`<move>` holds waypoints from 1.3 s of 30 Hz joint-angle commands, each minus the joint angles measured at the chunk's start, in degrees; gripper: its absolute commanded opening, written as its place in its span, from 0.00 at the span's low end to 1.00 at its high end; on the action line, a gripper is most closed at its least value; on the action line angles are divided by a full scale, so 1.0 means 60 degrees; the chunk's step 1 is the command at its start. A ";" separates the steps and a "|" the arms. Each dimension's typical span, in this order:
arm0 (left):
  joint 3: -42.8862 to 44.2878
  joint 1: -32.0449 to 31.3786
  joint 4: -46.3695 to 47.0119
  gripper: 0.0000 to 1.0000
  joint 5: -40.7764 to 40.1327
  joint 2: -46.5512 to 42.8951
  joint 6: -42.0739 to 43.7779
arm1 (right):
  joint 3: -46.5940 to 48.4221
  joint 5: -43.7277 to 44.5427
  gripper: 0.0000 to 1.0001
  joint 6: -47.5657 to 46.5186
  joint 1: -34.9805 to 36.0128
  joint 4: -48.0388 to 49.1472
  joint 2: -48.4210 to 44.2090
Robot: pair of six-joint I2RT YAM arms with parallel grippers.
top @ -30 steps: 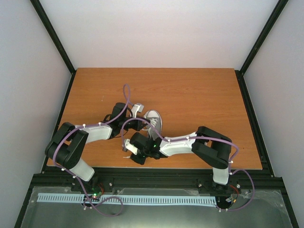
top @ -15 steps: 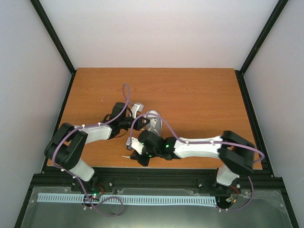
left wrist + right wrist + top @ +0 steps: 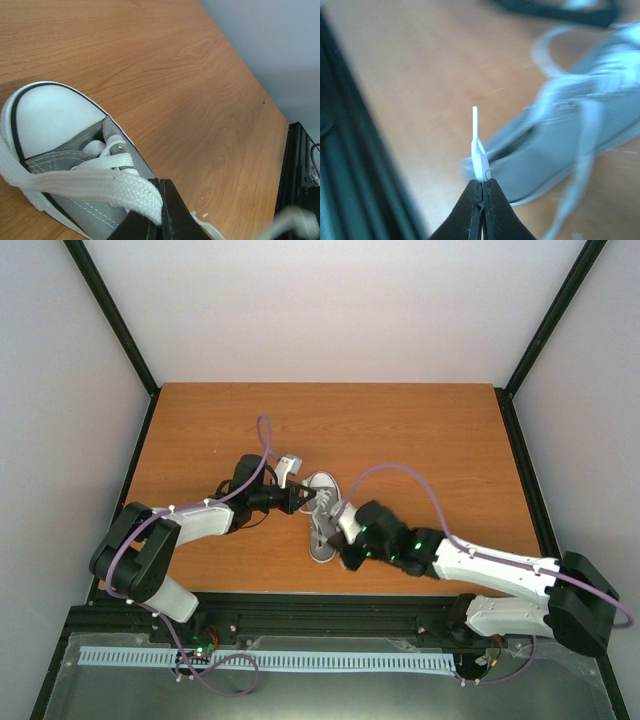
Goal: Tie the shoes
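Observation:
The small grey sneaker point(image 3: 322, 520) with a white toe cap lies on the wooden table point(image 3: 430, 440), toe pointing away from the arms. My left gripper point(image 3: 302, 498) sits at the shoe's left side near the toe and is shut on a flat white lace point(image 3: 125, 187) drawn across the shoe point(image 3: 75, 150). My right gripper point(image 3: 346, 558) is at the shoe's right side near the heel, shut on the tip of the other lace point(image 3: 479, 155), its aglet sticking up. The shoe point(image 3: 570, 145) is blurred in the right wrist view.
The black frame rail point(image 3: 330, 605) runs along the table's near edge, close below my right gripper. Purple cables point(image 3: 265, 445) loop over both arms. White walls enclose the back and sides.
My right arm has swung from the shoe's left side to its right side, stretching out and carrying the lace tip. The shoe is now uncovered. The left arm has barely moved.

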 commanded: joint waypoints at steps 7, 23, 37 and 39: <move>0.0247 0.0011 0.0365 0.01 0.1254 -0.0006 0.0651 | 0.1289 0.0450 0.03 0.0696 -0.2632 0.2237 0.0297; 0.1499 -0.0772 -0.0134 0.35 0.1404 0.1046 0.1061 | 0.3700 -0.0835 0.03 0.1233 -0.2801 0.2833 0.1364; 0.1867 -0.1150 -0.0779 0.59 0.0964 0.0972 0.1581 | 0.4046 -0.0762 0.03 0.1475 -0.2801 0.2661 0.1257; 0.1999 -0.1194 -0.0921 0.61 0.0809 0.1032 0.1714 | 0.4140 -0.0782 0.03 0.1573 -0.2801 0.2606 0.1242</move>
